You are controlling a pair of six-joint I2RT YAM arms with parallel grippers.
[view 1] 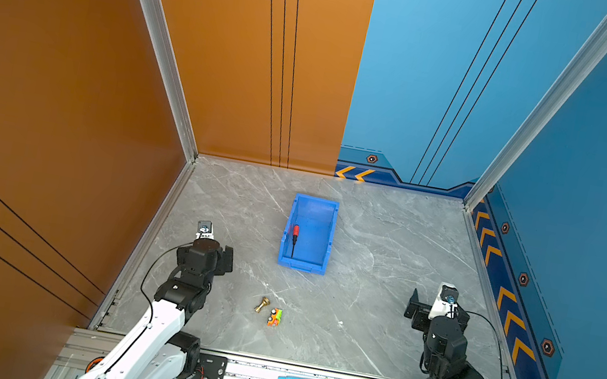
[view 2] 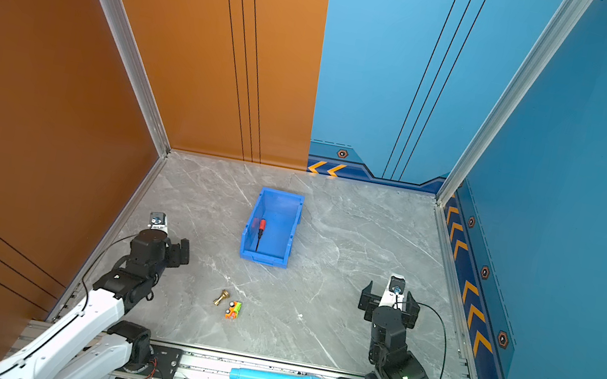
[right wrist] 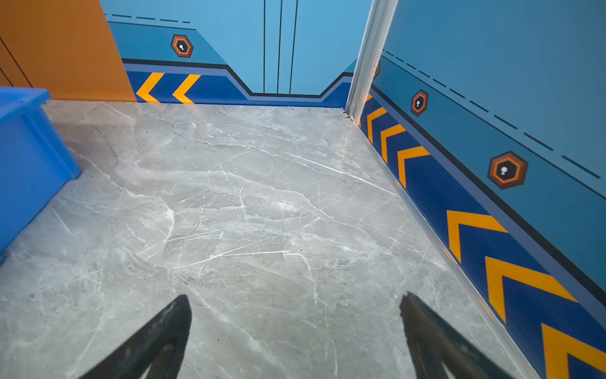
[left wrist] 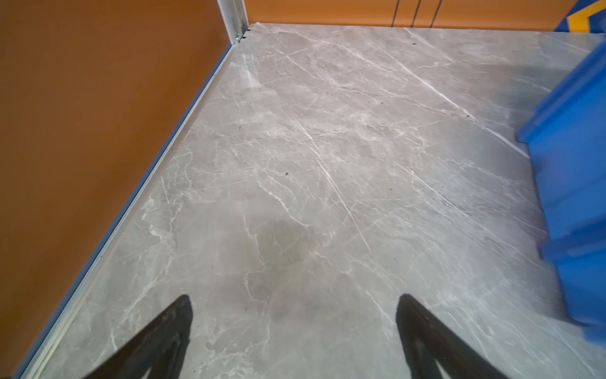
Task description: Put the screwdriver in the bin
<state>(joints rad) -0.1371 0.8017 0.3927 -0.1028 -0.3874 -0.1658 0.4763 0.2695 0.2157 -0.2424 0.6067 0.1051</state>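
Screwdriver [view 1: 295, 235] lies inside the bin [view 1: 301, 265]; placement appears complete. Your left gripper [left wrist: 294, 297] and right gripper [right wrist: 295, 295] stand wide, empty; park them

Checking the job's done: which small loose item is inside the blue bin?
The red-handled screwdriver; the brass fitting and orange-green piece lie outside on the table.
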